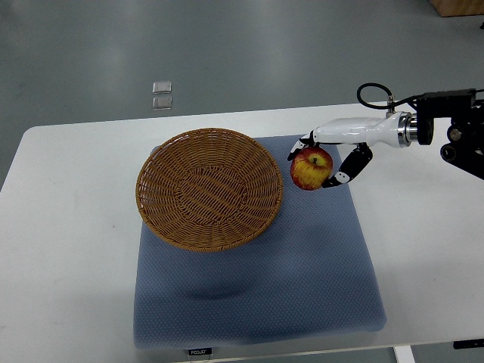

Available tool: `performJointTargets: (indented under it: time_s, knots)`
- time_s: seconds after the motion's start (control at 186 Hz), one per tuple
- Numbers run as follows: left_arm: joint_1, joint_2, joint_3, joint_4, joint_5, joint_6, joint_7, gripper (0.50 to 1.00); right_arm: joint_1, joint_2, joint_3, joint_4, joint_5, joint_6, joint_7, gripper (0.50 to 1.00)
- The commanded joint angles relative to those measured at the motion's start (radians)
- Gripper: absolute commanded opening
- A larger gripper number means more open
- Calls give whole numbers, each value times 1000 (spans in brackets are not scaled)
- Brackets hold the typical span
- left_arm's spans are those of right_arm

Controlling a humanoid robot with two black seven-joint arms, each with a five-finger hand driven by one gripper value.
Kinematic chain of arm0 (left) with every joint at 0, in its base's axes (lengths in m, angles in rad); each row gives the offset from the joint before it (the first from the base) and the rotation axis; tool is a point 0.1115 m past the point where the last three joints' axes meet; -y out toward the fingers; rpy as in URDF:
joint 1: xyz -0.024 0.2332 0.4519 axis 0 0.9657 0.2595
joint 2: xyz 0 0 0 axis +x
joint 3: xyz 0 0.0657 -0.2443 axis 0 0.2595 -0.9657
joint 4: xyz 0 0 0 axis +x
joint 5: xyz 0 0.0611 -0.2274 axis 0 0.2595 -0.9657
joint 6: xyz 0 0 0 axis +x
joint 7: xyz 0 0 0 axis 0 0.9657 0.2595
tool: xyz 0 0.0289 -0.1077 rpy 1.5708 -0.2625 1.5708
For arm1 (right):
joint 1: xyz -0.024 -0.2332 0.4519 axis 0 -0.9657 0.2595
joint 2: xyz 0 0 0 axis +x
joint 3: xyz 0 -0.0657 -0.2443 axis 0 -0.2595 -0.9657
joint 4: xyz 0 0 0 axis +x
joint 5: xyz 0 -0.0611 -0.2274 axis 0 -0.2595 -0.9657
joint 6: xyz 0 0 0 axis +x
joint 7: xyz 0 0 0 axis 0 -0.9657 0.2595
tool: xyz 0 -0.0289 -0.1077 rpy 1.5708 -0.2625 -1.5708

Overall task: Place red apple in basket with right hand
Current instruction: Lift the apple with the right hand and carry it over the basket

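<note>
A red and yellow apple [311,169] is held in my right hand [318,160], whose white and black fingers [354,165] curl around it from above and from the right. The hand holds the apple just off the right rim of a round woven wicker basket [175,227], which sits empty on the left part of a blue-grey mat [302,280]. The right arm comes in from the right edge. The left arm is out of view.
The mat lies on a white table [60,227]. Two small clear squares [162,94] lie on the grey floor beyond the table's far edge. A black cable [372,92] loops above the right wrist.
</note>
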Motion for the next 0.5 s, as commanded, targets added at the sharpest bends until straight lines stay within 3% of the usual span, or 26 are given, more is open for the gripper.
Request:
performJointTargets:
  time_s: [0.0,0.107,0.156,0.172,0.493]
  knots:
    - [0,0,0,-1,0,-1,0,1000,69,64,-14,-21,3,5,-5,662]
    - [0,0,0,-1,0,0,0,1000,118,166,-21,-70,-3,17,-11,668]
    - [0,0,0,-1,0,0,0,1000,118,166,-21,-71,-3,17,-11,668]
    - [0,0,0,-1,0,0,0,1000,142,233,-37,-119,-3,26,-11,670]
    - [0,0,-2,-1,-2,-1,0,1000,218,531,-116,-351,-3,31,-14,680]
